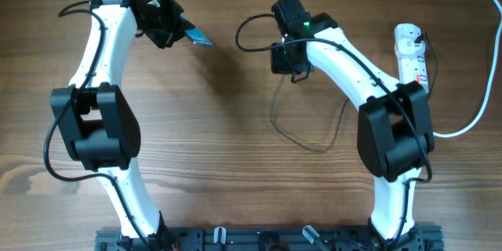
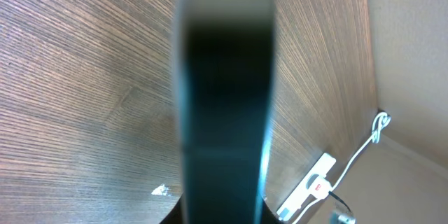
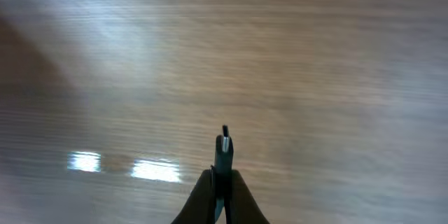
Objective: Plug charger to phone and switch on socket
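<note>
The table (image 1: 227,172) is seen from straight above in the overhead view, from far enough that the left arm (image 1: 98,118), the right arm (image 1: 392,133) and the socket (image 1: 410,51) are all taken in. The left wrist view is taken from right against the phone (image 2: 224,98), blurred by nearness, and is aimed slantwise across the table (image 2: 84,77) toward a wall (image 2: 413,42), the socket (image 2: 309,187) being shared with the overhead view. The right wrist view is pointed down at bare table (image 3: 280,56) from close by, with the charger (image 3: 223,147) tip at its lower edge.
</note>
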Motion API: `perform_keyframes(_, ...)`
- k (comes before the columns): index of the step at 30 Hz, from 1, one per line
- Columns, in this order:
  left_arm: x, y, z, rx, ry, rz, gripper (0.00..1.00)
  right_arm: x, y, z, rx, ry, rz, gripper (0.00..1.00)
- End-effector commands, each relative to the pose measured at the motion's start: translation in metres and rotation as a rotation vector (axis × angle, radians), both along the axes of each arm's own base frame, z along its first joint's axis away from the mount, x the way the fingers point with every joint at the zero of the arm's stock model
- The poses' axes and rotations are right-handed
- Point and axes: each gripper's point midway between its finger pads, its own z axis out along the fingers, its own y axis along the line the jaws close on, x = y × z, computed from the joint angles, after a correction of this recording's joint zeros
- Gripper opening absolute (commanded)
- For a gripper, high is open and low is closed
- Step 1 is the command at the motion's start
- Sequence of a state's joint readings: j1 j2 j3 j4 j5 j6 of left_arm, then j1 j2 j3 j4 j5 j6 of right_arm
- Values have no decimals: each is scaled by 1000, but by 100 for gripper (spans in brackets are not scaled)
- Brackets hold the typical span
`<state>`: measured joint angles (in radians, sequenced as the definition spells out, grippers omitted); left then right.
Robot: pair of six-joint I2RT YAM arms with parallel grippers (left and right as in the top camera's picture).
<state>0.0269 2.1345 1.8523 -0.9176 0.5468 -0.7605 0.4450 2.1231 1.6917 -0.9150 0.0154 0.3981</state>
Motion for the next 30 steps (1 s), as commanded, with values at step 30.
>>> perform_keyframes(30, -3, -1, 13, -1, -19, -20, 4, -13, -18, -83, -68, 167, 5, 17)
